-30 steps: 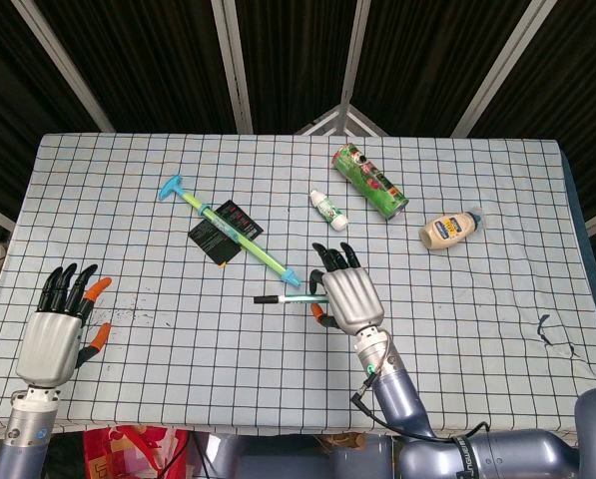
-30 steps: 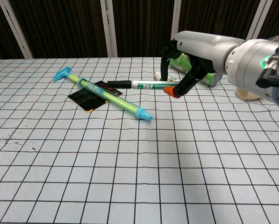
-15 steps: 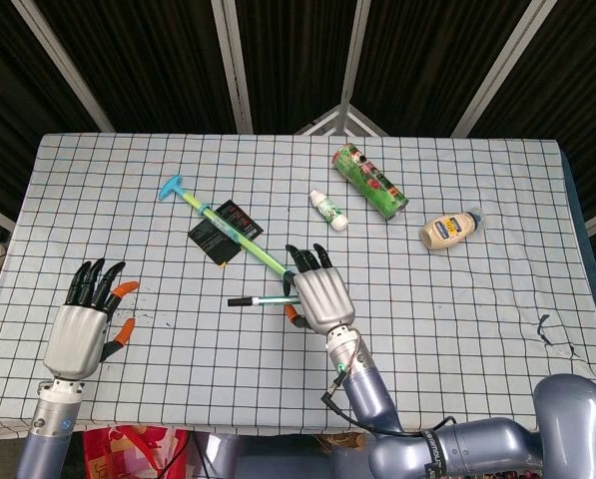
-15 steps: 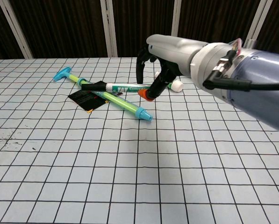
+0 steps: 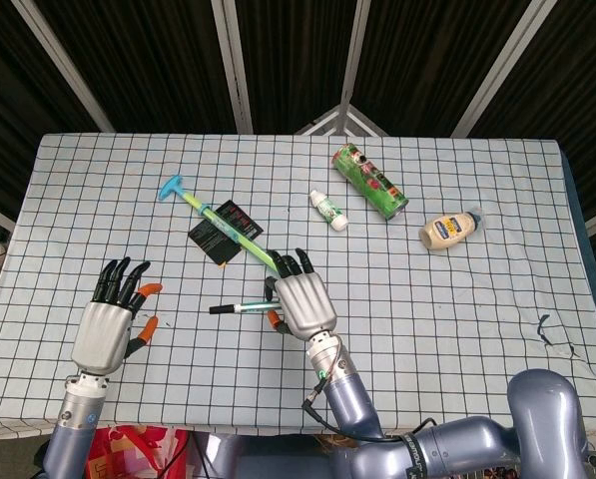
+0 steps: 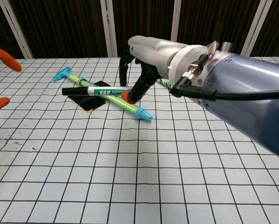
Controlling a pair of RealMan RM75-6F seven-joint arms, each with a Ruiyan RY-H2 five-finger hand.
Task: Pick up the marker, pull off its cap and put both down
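head view, left to right: left hand [image 5: 110, 319] is raised above the near-left part of the counter [image 5: 497, 299], fingers spread apart and holding nothing; in the chest view only its orange fingertips [image 6: 8, 63] show at the left edge. further in, a long green and blue syringe-like tool [image 5: 223, 222] lies diagonally, crossing a black card [image 5: 221, 232]. right hand [image 5: 299, 299] is near the counter's middle, holding the marker [image 5: 240, 307] between thumb and fingers. the marker is level, its black cap [image 6: 74, 91] still fitted and pointing toward the left hand; the chest view shows it lifted clear of the counter, just in front of the syringe-like tool and the card. beyond the right hand, a small white bottle [image 5: 328, 211] lies on its side, with a green can [image 5: 369, 181] lying just to its right. a pale squeeze bottle [image 5: 449, 230] lies further right, apart from the can. the counter carries a blue-white grid cloth.
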